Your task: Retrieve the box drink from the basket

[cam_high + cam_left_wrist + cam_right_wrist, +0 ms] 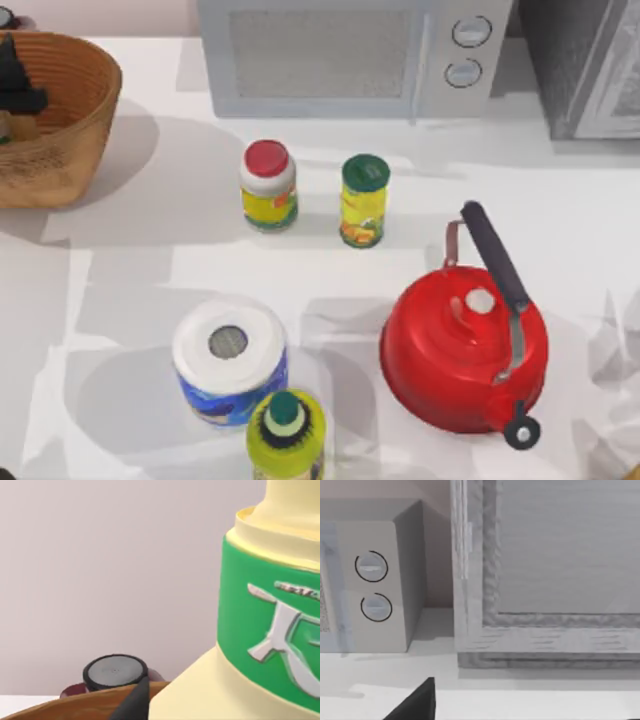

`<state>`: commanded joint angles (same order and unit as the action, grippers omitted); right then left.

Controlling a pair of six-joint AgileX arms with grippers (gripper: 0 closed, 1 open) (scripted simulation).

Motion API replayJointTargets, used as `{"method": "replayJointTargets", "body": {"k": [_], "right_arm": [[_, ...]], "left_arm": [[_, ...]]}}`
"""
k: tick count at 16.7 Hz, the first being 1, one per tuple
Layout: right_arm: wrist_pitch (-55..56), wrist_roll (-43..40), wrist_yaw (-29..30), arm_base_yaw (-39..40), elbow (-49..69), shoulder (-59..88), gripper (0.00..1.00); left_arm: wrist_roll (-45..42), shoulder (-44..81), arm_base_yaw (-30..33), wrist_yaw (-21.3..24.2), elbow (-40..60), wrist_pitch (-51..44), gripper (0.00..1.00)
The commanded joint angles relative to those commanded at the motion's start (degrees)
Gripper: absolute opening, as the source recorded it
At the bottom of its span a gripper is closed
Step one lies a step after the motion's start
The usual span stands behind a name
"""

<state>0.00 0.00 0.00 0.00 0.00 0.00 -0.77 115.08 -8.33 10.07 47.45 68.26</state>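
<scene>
At the upper left of the top view sits the basket (70, 120), cut off by the frame's left edge, and the left gripper (15, 85) shows as a dark shape down inside it; whether its fingers are open or shut, or hold anything, cannot be told. In the left wrist view the box drink (260, 630) looms close, its green band with silver lettering and cream shoulder at the right of the frame, with the brown basket rim (75, 705) along the bottom, a dark fingertip (135, 702) just beside the carton's base, and a round black cap (115, 671) beyond the rim. So the carton is at the basket, right by the left gripper. Moving right in the top view, a microwave (345, 55) stands at the upper centre, with a red-capped jar (268, 185) and a green-lidded can (364, 200) near each other below it. Lower left of centre is a paper roll (229, 358) on a blue base, and touching its lower right edge, as seen from above, a yellow-green bottle (286, 432) at the bottom edge. A red kettle (462, 345) with a dark handle sits at the lower right. A grey cabinet (590, 65) fills the upper right corner. The right wrist view shows the microwave's knobs, that cabinet, and a dark finger (417, 705) of the right gripper at the bottom; its opening cannot be told.
</scene>
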Motion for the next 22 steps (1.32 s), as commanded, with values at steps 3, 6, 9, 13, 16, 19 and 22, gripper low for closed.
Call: {"method": "replayJointTargets", "body": {"k": [3,6,9,13,16,19,22], "right_arm": [[0.0,0.0,0.0,0.0,0.0,0.0,1.0],[0.0,0.0,0.0,0.0,0.0,0.0,1.0],[0.0,0.0,0.0,0.0,0.0,0.0,1.0],[0.0,0.0,0.0,0.0,0.0,0.0,1.0],[0.0,0.0,0.0,0.0,0.0,0.0,1.0],[0.0,0.0,0.0,0.0,0.0,0.0,1.0],[0.0,0.0,0.0,0.0,0.0,0.0,1.0]], "left_arm": [[0.2,-1.5,0.0,-0.1,1.0,-3.2,0.0],[0.1,-5.4,0.0,-0.2,3.8,-9.5,0.0],[-0.1,-10.2,0.1,-0.2,7.2,-17.7,0.0],[-0.1,-16.2,0.1,-0.3,11.8,-28.3,0.0],[-0.1,-19.6,0.1,-0.4,14.3,-34.0,0.0],[-0.1,-20.6,0.1,-0.4,15.1,-35.7,0.0],[-0.2,-20.4,0.0,-0.4,15.0,-35.6,0.0]]}}
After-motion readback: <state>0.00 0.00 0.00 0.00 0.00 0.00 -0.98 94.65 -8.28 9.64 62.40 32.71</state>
